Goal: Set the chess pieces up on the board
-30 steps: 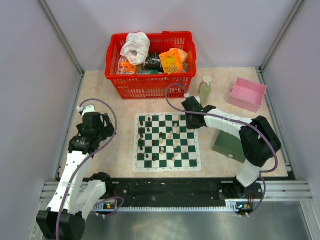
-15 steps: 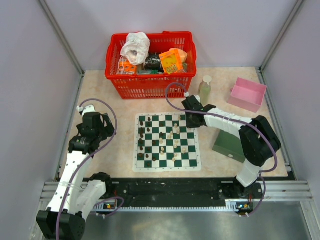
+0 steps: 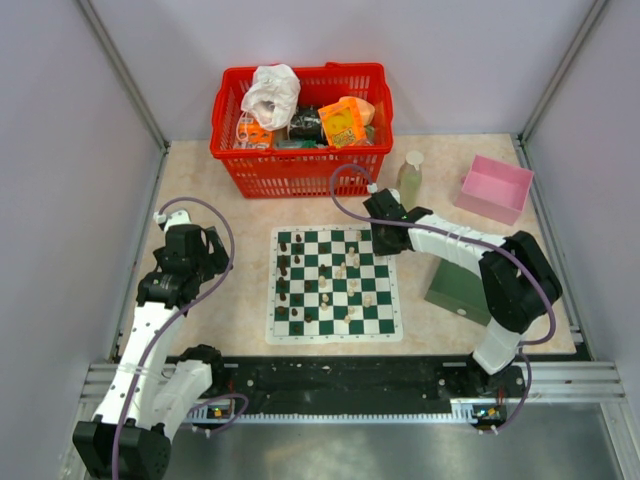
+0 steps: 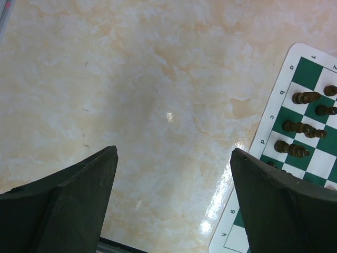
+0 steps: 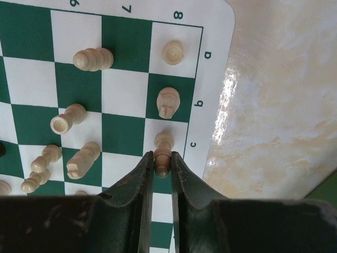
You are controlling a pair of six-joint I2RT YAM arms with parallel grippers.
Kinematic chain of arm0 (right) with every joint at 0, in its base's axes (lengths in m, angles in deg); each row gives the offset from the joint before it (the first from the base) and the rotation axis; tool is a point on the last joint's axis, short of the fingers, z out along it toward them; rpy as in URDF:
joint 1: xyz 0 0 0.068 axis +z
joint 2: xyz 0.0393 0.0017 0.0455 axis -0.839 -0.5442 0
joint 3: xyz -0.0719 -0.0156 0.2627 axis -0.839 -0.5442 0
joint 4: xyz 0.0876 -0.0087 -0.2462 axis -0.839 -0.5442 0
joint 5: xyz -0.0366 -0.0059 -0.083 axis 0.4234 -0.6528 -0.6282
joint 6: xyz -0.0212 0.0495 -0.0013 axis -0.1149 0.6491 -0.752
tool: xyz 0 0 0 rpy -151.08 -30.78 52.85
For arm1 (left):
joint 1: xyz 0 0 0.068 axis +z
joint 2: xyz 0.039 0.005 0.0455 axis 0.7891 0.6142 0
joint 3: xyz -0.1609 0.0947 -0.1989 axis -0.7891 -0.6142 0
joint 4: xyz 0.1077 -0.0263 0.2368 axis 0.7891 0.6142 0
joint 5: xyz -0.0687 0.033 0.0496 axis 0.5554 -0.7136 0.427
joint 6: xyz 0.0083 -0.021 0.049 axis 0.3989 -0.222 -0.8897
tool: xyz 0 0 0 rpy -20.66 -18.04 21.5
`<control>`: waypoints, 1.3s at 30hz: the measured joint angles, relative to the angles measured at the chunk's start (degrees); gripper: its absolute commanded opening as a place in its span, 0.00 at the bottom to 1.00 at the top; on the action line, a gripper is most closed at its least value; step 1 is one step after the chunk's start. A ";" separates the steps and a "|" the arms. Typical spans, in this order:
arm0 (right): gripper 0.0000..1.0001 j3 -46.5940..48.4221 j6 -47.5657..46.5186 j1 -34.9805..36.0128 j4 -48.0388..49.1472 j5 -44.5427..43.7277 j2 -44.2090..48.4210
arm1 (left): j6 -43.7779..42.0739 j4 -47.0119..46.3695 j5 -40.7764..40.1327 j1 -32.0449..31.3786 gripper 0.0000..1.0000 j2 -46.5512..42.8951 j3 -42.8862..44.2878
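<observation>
right gripper (image 5: 162,159) hasn't budged in the last second, jaws clamped on a cream chess piece (image 5: 162,141) at the board (image 5: 213,79) right edge near its far corner, so placement is pending; left gripper (image 4: 172,158) apart, empty.

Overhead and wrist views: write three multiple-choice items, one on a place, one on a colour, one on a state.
1. The left claw hovers over: A the basket; B bare table beside the board; C the pink box.
2. The piece in the right claw is: A cream; B dark brown; C red.
3. The right claw is: A wide open; B shut on the piece; C out of view.
Answers: B, only tabletop lies under it; A, its body is pale ivory; B, it pinches the piece.
</observation>
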 measured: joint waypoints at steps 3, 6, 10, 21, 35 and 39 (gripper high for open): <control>0.16 0.02 -0.33 0.00 -0.33 0.28 0.00 | 0.00 -0.02 0.00 0.00 0.93 0.00 0.00; 0.16 0.59 -0.37 -0.04 -0.90 0.74 -0.37 | 0.00 0.00 0.00 0.00 0.93 0.00 0.00; 0.17 1.16 -0.57 -0.07 -0.68 0.85 -1.66 | 0.00 -0.02 0.00 0.00 0.93 0.00 0.00; 0.17 1.86 -1.38 -0.11 -0.59 0.83 -2.64 | 0.00 0.00 0.00 0.00 0.93 0.02 0.00; 0.17 1.86 -1.73 -0.11 -2.01 1.05 -1.73 | 0.00 -0.02 0.00 0.00 0.93 0.02 0.00; 0.17 1.86 -1.77 -0.11 -2.21 1.03 -1.73 | 0.00 -0.02 0.00 0.00 0.93 0.02 0.00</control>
